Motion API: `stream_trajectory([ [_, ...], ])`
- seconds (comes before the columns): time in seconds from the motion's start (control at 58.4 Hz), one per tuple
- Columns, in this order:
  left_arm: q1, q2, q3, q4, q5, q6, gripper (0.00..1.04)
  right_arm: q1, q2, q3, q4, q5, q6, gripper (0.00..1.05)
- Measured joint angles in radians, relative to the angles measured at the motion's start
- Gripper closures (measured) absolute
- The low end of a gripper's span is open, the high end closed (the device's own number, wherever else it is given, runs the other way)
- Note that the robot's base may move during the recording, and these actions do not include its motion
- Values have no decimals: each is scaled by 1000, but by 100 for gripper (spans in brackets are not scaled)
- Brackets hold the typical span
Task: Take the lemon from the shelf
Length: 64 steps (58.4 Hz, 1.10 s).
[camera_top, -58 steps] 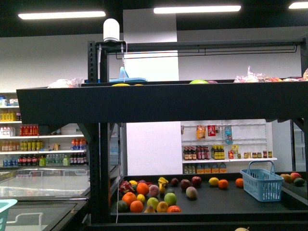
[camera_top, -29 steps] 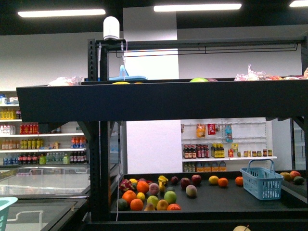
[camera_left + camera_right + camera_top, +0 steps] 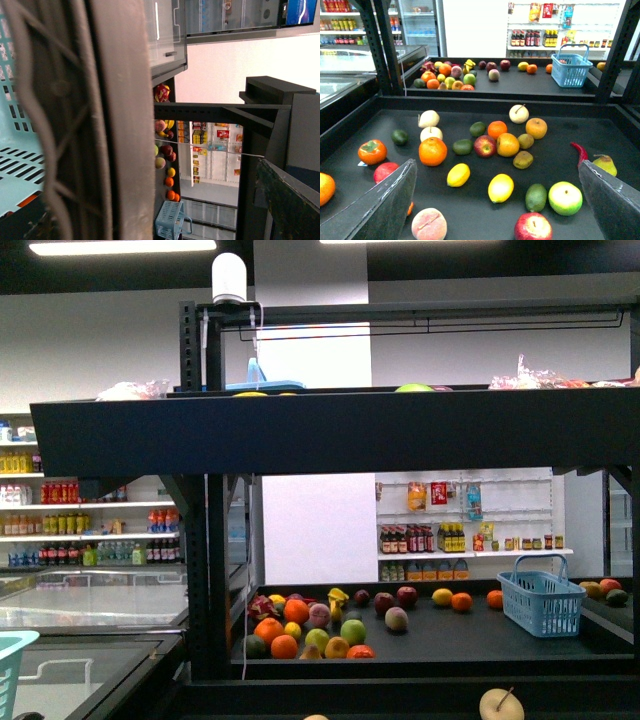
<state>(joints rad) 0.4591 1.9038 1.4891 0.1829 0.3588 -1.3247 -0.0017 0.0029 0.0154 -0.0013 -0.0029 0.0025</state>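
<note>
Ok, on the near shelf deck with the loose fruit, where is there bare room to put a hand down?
The shelf deck is bare between the yellow-orange apple and the red chilli, and between the white fruit and the far rim. It is crowded around the orange in the middle, just beyond the lemon.

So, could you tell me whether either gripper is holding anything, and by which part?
The right gripper holds nothing; its fingers stand wide apart. The left gripper cannot be told: blurred view.

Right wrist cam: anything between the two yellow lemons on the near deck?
Nothing. Only bare black shelf deck separates the smaller lemon from the larger lemon. They lie apart, not touching. Only the right wrist view shows this.
</note>
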Motion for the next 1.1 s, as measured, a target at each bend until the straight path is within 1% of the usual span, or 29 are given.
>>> stream_trajectory([
  [0.017, -2, 0, 2, -3, -4, 3, 10, 0, 0, 0, 0, 0, 0, 7],
  [0.034, -3, 0, 4, -8, -5, 4, 16, 0, 0, 0, 0, 0, 0, 7],
  [0.154, -5, 4, 4, -18, -11, 16, 35, 0, 0, 0, 0, 0, 0, 7],
  [0.257, -5, 7, -4, -21, -22, 38, 56, 0, 0, 0, 0, 0, 0, 7],
  [0.308, -5, 7, -9, -22, -24, 51, 63, 0, 0, 0, 0, 0, 0, 7],
  [0.377, -10, -5, -31, -25, -37, 106, 78, 0, 0, 0, 0, 0, 0, 7],
  [0.445, -21, -32, -68, -28, -24, 112, 86, 0, 0, 0, 0, 0, 0, 7],
  [0.496, -35, -64, -100, -31, 1, 168, 89, 0, 0, 0, 0, 0, 0, 7],
  [0.531, -45, -87, -117, -36, 13, 216, 90, 0, 0, 0, 0, 0, 0, 7],
  [0.753, -127, -257, -208, -118, 91, 401, 91, 0, 0, 0, 0, 0, 0, 7],
  [0.873, -192, -340, -236, -164, 138, 475, 92, 0, 0, 0, 0, 0, 0, 7],
  [0.993, -258, -395, -251, -210, 155, 530, 92, 0, 0, 0, 0, 0, 0, 7],
  [1.095, -343, -428, -273, -232, 161, 558, 92, 0, 0, 0, 0, 0, 0, 7],
])
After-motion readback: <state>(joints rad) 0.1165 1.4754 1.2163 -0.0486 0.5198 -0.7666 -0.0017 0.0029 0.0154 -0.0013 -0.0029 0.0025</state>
